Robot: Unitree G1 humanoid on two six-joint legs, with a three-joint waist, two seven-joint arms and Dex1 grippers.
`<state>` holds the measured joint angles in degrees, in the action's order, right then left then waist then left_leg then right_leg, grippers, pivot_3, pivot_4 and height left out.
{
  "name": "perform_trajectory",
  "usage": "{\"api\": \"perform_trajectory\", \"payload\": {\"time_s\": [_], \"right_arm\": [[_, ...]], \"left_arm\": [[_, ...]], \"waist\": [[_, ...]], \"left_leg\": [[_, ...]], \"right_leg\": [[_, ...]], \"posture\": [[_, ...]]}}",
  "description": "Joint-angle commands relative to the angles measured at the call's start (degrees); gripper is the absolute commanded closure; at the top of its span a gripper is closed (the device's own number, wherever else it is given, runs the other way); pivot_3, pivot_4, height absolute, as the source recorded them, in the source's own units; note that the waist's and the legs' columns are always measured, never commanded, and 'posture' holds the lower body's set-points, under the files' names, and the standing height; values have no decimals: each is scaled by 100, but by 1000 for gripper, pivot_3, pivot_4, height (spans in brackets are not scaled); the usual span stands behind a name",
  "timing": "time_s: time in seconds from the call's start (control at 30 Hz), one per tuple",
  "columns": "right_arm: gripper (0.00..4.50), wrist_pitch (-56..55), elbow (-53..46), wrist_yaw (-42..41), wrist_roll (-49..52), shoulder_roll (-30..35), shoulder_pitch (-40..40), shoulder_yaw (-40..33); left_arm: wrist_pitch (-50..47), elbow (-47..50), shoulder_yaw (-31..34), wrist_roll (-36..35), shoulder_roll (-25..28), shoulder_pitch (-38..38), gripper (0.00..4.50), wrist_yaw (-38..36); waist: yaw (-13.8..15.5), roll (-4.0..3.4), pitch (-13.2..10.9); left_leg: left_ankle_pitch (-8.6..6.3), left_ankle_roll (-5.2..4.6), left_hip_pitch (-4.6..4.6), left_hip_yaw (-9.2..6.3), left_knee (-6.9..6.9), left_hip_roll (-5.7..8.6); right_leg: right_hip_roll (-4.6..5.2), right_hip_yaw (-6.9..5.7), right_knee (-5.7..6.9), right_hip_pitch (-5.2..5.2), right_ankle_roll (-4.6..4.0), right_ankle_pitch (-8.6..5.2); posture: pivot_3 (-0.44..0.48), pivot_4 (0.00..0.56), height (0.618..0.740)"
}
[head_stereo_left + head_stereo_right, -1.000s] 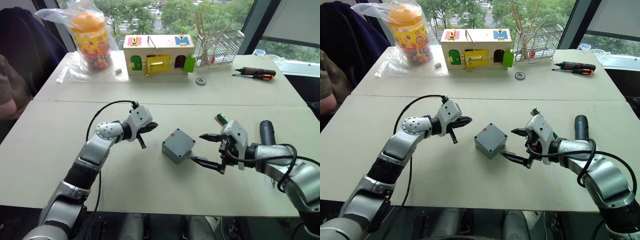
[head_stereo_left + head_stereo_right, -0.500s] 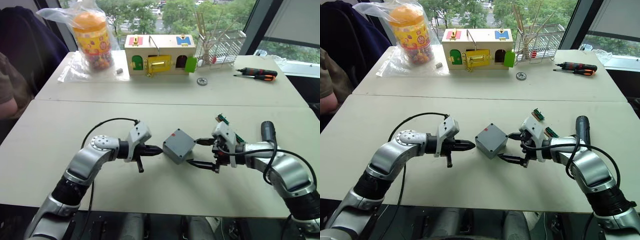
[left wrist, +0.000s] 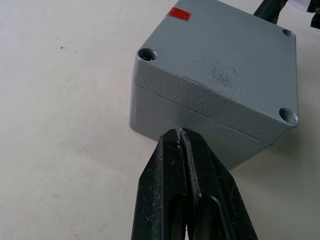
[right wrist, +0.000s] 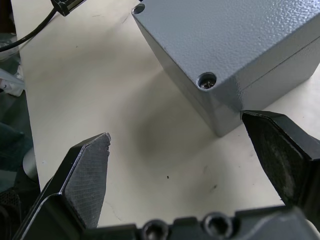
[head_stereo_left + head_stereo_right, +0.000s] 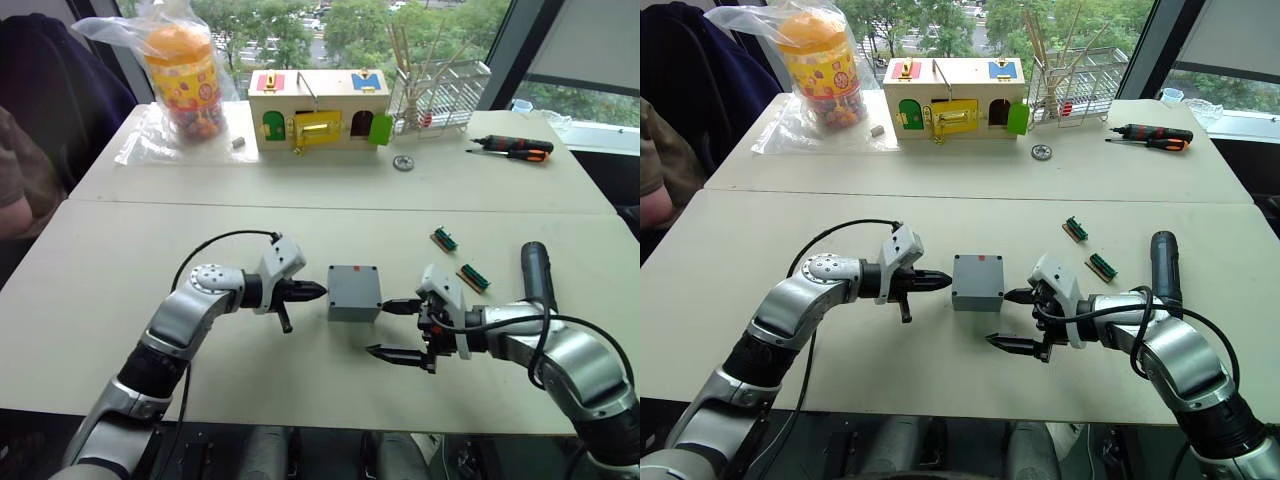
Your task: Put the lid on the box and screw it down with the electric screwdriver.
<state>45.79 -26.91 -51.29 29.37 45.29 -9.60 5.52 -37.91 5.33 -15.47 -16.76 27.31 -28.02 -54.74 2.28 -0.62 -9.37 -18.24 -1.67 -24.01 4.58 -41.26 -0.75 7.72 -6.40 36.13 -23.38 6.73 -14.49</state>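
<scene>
The grey box [image 5: 354, 296] sits mid-table, square to the table edge, with the lid [image 3: 225, 65] on top of it; a seam runs under the lid, which shows a red mark and open screw holes at its corners. My left gripper [image 5: 318, 291] is shut, its tip right at the box's left side [image 3: 165, 117]. My right gripper [image 5: 380, 328] is open just right of the box, one fingertip close to the box's right wall, the other nearer the table's front. The electric screwdriver [image 5: 535, 275] lies flat on the table beyond my right arm.
At the back stand a wooden box with coloured doors [image 5: 318, 108], a bagged jar [image 5: 183, 80], a wire rack [image 5: 440, 90] and a hand screwdriver [image 5: 513, 147]. Two small green parts [image 5: 444, 238] [image 5: 473, 276] lie right of the box. A person sits at the far left [image 5: 15, 180].
The box has turned from a diamond angle to square with the table edge. My left gripper came in against its left side. My right gripper slid back toward the table's front.
</scene>
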Motion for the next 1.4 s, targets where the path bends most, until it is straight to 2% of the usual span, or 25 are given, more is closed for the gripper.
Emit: {"api": "perform_trajectory", "payload": {"time_s": [0.03, 0.13, 0.23, 0.33, 0.5, 0.6, 0.73, 1.0, 1.4], "right_arm": [[34, 102, -218, 102, 200, 255, 129, -798], [34, 52, -24, 102, 375, 441, 266, -1680], [34, -178, 645, 177, 393, 464, 48, -2336], [34, -551, 1487, 430, 70, 355, -388, -2341], [34, -1325, 2910, 695, -661, 67, -1091, -1788], [647, -1799, 3963, 860, -1039, -264, -1698, -1476], [2286, -1945, 4849, 853, -1321, -429, -2183, -1227], [2286, -2340, 5569, 728, -1472, -587, -2539, -1183], [2286, -2399, 5700, 671, -1460, -795, -2797, -1191]], "left_arm": [[59, 196, 75, -86, 276, -110, 4500, -282], [55, 198, 263, -176, 532, -152, 4500, -457], [-123, 197, 613, -502, 504, -371, 4500, -464], [-386, 240, 875, -857, 317, -656, 4500, -377], [-387, 347, 725, -814, 213, -810, 4500, -265], [-444, 513, 630, -823, 178, -753, 4500, -197], [-395, 630, 488, -709, 310, -644, 4500, -183], [-412, 774, 473, -765, 333, -487, 4500, -23], [-252, 763, 264, -583, 438, -366, 4500, -17]], "waist": [[2, 0, 0], [-3, 0, 0], [4, 1, -1], [0, 1, -1], [-36, 1, 0], [-85, 0, -1], [-147, -1, -1], [-160, -1, -2], [-160, -2, -2]], "left_leg": [[0, 0, 0, 0, 0, 0], [0, 0, -1, 0, 0, 0], [0, 0, 1, 0, 0, -1], [0, -1, 0, 0, -3, 1], [1, 2, 6, 8, 11, 3], [3, 5, 6, 12, 15, 4], [5, 7, 6, 7, 16, 3], [6, 9, 5, 8, 18, 0], [7, 12, 5, 8, 19, 0]], "right_leg": [[0, 0, 0, 0, 0, 0], [1, 0, 0, 0, 0, 0], [0, 0, 0, 1, 0, 0], [1, 0, 0, 3, 0, 0], [-2, 2, 3, 1, 0, 0], [-5, 2, 3, 0, 0, 0], [-2, 2, 3, 2, 1, 0], [-2, 2, 2, 2, 1, 0], [-3, 2, 2, 2, 1, 0]], "posture": [[0, 150, 706], [0, 150, 706], [0, 150, 706], [0, 150, 706], [0, 150, 706], [0, 150, 706], [0, 150, 706], [0, 150, 706], [0, 150, 706]]}}
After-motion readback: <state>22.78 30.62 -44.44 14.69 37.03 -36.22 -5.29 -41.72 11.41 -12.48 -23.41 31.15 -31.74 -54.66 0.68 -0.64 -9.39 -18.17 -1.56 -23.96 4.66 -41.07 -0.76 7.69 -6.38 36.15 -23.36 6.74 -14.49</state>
